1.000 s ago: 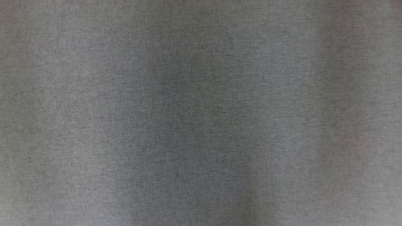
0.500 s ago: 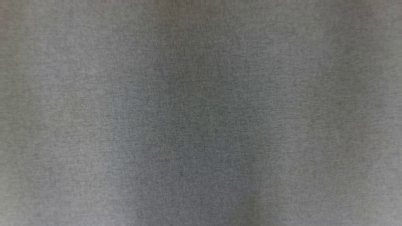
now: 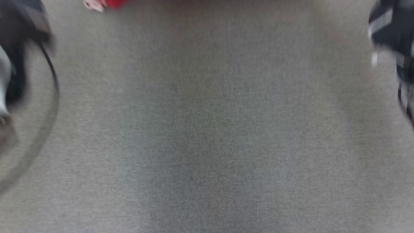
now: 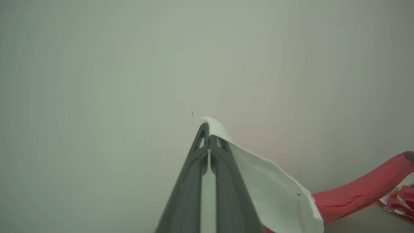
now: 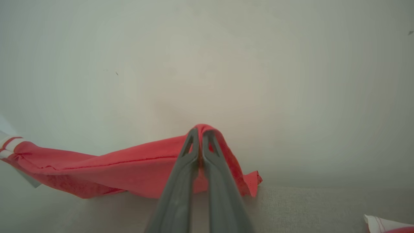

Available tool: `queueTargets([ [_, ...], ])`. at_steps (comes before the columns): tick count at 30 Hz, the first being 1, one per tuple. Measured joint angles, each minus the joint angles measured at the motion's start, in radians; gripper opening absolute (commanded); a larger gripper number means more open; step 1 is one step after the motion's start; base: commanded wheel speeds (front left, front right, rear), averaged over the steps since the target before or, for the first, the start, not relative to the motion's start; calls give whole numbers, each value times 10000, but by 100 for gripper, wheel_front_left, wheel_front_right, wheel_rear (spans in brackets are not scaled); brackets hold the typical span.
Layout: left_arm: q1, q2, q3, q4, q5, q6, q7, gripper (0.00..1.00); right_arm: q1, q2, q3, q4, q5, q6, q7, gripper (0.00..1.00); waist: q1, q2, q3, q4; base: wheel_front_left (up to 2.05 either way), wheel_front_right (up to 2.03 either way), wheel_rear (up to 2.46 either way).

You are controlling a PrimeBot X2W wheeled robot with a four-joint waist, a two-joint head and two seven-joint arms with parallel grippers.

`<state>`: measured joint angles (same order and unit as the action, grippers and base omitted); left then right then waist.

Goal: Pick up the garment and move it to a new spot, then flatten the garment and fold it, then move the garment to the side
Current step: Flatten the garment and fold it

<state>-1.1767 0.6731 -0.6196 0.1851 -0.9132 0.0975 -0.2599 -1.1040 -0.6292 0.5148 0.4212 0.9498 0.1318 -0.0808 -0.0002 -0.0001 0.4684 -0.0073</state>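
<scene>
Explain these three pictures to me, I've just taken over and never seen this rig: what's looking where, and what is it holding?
It is a wheeled robot with two arms, each ending in a two-fingered gripper. The wide blurred picture comes from its head camera, looking down at a grey surface; a scrap of the red and white garment peeks in at the top edge. The other two come from cameras on the wrists, looking along the fingers. The left gripper is shut on a white edge of the garment, the right gripper on a red fold, so the cloth seems to span between them.
</scene>
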Motion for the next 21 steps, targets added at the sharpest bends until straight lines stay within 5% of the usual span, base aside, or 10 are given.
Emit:
queueTargets([
  [5,3149,199,752,-2431,-127,1457,-25,0,2846,-341,-920,-999,364,0,-282,0,-2,-2,-780,64,0,0,0],
  [10,6147,-201,1618,-3814,-96,2063,-25,0,5609,-96,-1824,-1697,316,0,-456,0,-2,-2,-1479,124,0,0,0],
  [21,10844,-1565,2558,-3733,545,1661,-25,0,9631,1256,-3415,-2259,-642,0,-324,0,-1,-2,-2640,32,0,0,0],
])
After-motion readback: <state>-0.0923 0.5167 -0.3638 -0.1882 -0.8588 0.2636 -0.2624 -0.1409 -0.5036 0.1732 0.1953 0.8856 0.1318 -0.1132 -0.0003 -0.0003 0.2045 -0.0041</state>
